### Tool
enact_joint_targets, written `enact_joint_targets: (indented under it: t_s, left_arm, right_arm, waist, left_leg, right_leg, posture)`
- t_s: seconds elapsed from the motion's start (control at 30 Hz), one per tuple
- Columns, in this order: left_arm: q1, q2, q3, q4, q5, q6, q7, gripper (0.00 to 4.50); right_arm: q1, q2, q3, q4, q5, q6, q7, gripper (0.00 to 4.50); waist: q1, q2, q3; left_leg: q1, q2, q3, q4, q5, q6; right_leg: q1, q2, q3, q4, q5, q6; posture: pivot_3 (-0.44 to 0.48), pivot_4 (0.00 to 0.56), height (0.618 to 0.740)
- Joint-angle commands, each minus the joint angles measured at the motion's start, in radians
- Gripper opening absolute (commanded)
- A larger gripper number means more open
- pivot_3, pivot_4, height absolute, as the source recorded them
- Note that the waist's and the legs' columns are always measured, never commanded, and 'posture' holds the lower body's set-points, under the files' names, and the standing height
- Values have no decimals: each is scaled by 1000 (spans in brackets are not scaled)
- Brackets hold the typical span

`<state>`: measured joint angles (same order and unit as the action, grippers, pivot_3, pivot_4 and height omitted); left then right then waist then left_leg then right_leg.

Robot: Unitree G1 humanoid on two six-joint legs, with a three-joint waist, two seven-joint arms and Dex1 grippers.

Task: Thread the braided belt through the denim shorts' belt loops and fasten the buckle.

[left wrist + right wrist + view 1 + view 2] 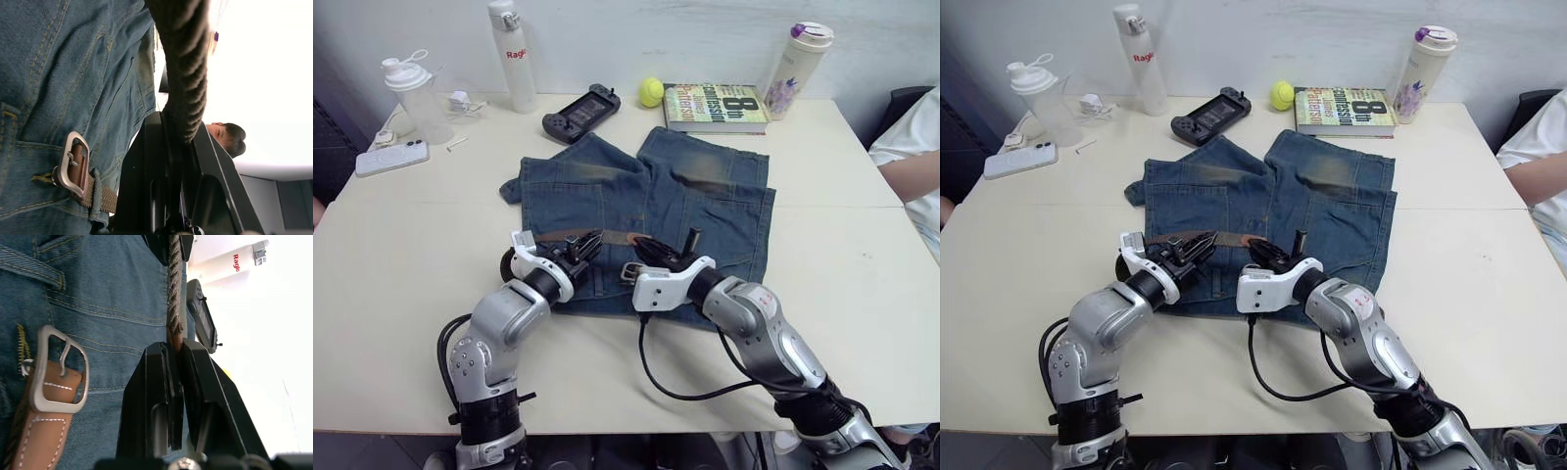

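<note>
The denim shorts (646, 196) lie flat on the table, waistband towards me. The braided belt (607, 237) runs along the waist. My left gripper (582, 250) is shut on the strap at its left part; the left wrist view shows the weave (186, 73) pinched between the fingers. Just to the right, my right gripper (651, 253) is shut on the strap (173, 293) as well. The silver buckle (631, 271) rests on the denim between the two grippers, with its tan leather end (44, 426) to its right, under my right gripper. I cannot make out the belt loops clearly.
Along the table's far edge stand a shaker bottle (416, 93), a white bottle (512, 54), a game controller (580, 111), a yellow ball (651, 92), a book (715, 108) and a tumbler (798, 69). A phone (391, 157) lies far left. A person's arm (911, 171) rests at the right edge.
</note>
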<state>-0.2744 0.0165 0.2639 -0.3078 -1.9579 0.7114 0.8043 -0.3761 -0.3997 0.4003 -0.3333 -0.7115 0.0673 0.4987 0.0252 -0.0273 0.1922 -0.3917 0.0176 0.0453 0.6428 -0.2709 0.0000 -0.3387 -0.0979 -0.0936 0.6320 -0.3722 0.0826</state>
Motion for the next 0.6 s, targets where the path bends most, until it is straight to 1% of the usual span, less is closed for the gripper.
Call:
enact_joint_targets:
  t_s: [0.03,0.07,0.17,0.23,0.33,0.5,0.6]
  left_arm:
    - [-36,-8,-8,-67,-14,23,-58,0]
    - [-38,-10,-2,-66,-14,25,-70,0]
    - [-28,2,15,-68,-14,27,-75,0]
    - [-8,49,45,-73,-14,59,-132,0]
    - [59,168,91,-71,-14,126,-233,0]
    - [181,392,161,-14,-14,191,-366,0]
    - [216,450,175,16,-14,192,-415,0]
  right_arm:
    - [11,42,-30,-55,75,13,8,887]
    - [15,53,-37,-61,93,21,13,1170]
    - [23,77,-66,-70,127,64,18,2635]
    - [42,101,-114,-104,238,140,72,3504]
    - [62,96,-213,-172,410,237,163,3504]
    - [86,24,-351,-236,653,436,308,3504]
    - [93,-10,-371,-246,715,499,320,3504]
  waist:
    - [0,0,0]
    - [0,0,0]
    - [-1,0,0]
    - [0,0,0]
    - [-4,0,0]
    - [-3,1,1]
    - [-3,4,3]
  left_leg:
    - [0,0,0,0,0,0]
    - [0,0,0,0,0,0]
    - [0,0,0,-2,0,0]
    - [0,0,0,-3,0,0]
    - [0,0,1,-6,0,0]
    - [1,1,2,-12,1,-1]
    - [1,0,2,-13,0,-1]
  right_leg:
    - [0,0,0,0,0,0]
    - [0,0,0,0,0,0]
    - [0,1,0,-1,0,0]
    - [0,0,0,-2,0,0]
    - [-1,1,0,-3,0,0]
    - [-2,1,1,-6,0,0]
    - [-2,-1,1,-7,0,-1]
  posture:
    - [0,150,740]
    - [0,150,740]
    - [0,150,740]
    - [0,150,740]
    - [0,150,740]
    - [0,150,740]
    - [0,150,740]
